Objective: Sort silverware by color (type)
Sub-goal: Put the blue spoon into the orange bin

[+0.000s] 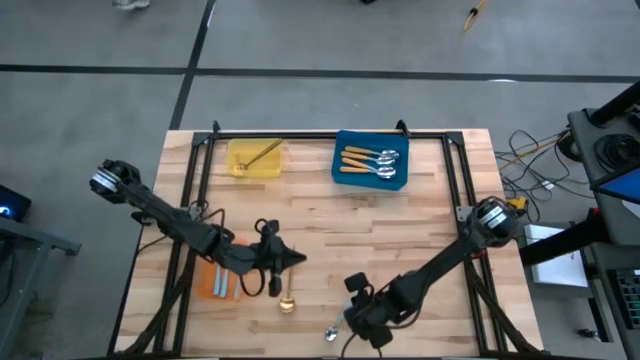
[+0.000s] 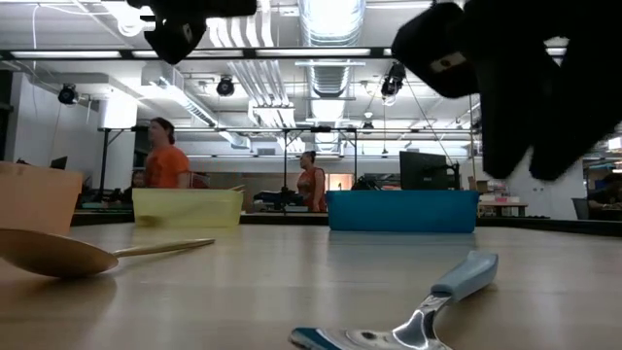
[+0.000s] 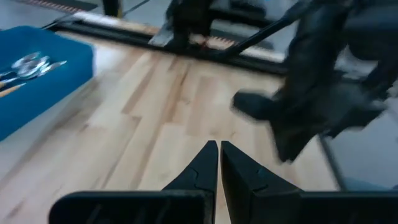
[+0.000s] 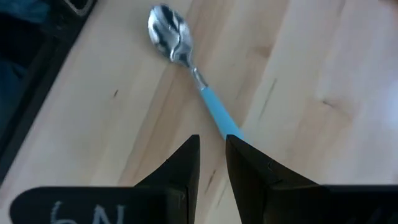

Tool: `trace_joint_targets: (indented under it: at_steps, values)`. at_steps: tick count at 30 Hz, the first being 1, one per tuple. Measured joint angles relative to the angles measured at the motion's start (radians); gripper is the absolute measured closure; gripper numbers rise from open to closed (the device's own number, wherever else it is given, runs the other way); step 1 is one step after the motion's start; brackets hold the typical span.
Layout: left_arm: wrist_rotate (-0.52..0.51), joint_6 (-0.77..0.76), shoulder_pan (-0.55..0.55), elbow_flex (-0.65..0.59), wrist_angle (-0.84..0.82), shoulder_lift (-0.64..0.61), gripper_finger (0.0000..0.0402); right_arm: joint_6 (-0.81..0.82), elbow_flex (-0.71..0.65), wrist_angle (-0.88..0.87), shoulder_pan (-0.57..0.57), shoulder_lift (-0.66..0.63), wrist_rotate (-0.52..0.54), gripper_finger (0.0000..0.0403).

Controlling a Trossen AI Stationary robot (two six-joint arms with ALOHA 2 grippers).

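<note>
Nearest the camera in the low view, a blue-handled spoon (image 2: pixel 408 316) lies flat at the bottom centre, its bowl toward the lens. In the right wrist view the same spoon (image 4: pixel 189 68) is seen just ahead of the right gripper (image 4: pixel 212 146), whose fingers stand slightly apart with the handle's end at the gap; nothing is clamped yet. In the high view this gripper (image 1: pixel 352 318) sits at the lower centre of the table (image 1: pixel 430 230), beside the spoon's handle end.

A gold spoon (image 2: pixel 78 253) rests at the lower left of the low view, also on the bare wood; from above it (image 1: pixel 287 300) lies just below the left gripper (image 1: pixel 297 260), whose fingers are pressed together on nothing, as the left wrist view (image 3: pixel 219 155) confirms.

Further left, an orange tray (image 1: pixel 218 280) holding blue-handled spoons is partly covered by the left arm. At the far edge, a yellow tray (image 1: pixel 254 160) holds a gold spoon, and a blue tray (image 1: pixel 372 163) holds orange-handled spoons.

A slip is likely if the thin handle is pinched at its very tip: the spoon could pivot or be pushed along the wood. With both arms close together at the lower middle, a collision could be caused by a careless lift.
</note>
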Motion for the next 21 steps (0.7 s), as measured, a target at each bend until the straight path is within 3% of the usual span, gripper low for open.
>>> trace_joint_targets:
  at_steps: [5,14,21]
  values:
    - [0.0,0.028,-0.039,0.001,0.143,0.066,0.04,-0.001,0.01,0.023,0.014,0.05,0.002,0.0335]
    - [-0.017,0.042,-0.071,0.0,0.22,0.162,0.04,0.021,0.01,0.03,0.013,0.081,0.018,0.0332]
    - [-0.072,0.05,-0.082,0.0,0.229,0.178,0.04,0.051,0.01,0.1,0.013,0.08,0.017,0.027]
